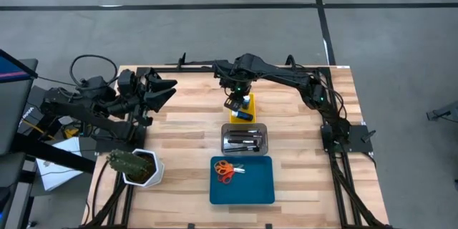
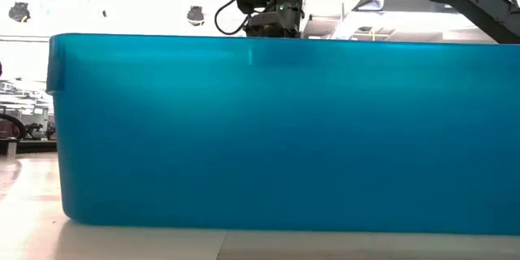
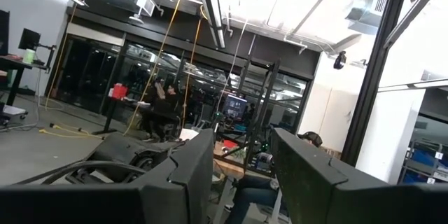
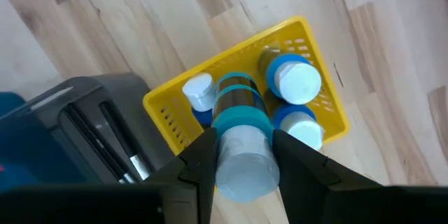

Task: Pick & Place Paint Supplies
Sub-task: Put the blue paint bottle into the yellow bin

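Note:
My right gripper [image 4: 243, 148] hangs over the yellow tray [image 4: 308, 31], shut on a small blue bottle [image 4: 238, 101] with a pale cap. In the high view this gripper [image 1: 239, 101] is above the yellow tray [image 1: 233, 117] at the table's middle. Other blue bottles are in the tray: two upright with white caps [image 4: 296, 82], one lying [image 4: 199, 92]. Dark paintbrushes [image 1: 243, 142] lie in the clear tray and orange-handled scissors [image 1: 226, 172] in the blue tray [image 1: 252, 186]. My left gripper [image 1: 169, 90] is raised at the table's far left, open on nothing. My right gripper pinches the bottle's capped upper end [image 4: 242, 168] between its two fingers, which come from above and point down. The bottle stands upright below the fingers, its lower end among the bottles in the yellow tray. Whether it rests on the tray's floor I cannot tell.
The clear tray [image 1: 262, 130] sits just nearer than the yellow one, and the blue tray nearer still; its wall [image 2: 268, 130] fills the low view. A green cactus in a white pot [image 1: 136, 166] stands near the table's near left.

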Available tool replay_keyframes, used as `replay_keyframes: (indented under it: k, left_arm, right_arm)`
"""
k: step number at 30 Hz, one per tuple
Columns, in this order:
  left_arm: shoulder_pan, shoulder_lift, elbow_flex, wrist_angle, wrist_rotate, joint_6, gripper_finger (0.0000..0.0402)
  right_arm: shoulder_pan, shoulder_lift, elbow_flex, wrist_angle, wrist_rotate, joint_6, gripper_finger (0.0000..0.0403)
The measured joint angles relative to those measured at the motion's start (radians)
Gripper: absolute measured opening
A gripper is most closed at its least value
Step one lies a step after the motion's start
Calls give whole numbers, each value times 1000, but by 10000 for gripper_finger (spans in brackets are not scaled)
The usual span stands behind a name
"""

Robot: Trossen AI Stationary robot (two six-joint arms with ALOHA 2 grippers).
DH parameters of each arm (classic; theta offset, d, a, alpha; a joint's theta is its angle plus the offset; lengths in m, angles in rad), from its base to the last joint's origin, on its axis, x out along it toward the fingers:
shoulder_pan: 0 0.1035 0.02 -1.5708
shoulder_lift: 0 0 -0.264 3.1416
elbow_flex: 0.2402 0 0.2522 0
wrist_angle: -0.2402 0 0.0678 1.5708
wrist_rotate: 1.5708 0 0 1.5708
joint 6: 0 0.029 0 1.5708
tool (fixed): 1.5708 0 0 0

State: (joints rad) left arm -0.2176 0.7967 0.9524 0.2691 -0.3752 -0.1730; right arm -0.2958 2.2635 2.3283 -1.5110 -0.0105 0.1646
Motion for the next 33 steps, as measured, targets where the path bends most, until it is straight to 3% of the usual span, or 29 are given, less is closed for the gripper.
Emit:
replay_keyframes:
  k: [33]
  left_arm:
    - [0, 0, 0, 0, 1, 0, 140]
  right_arm:
    - [1, 67, 0, 27, 4, -31, 113]
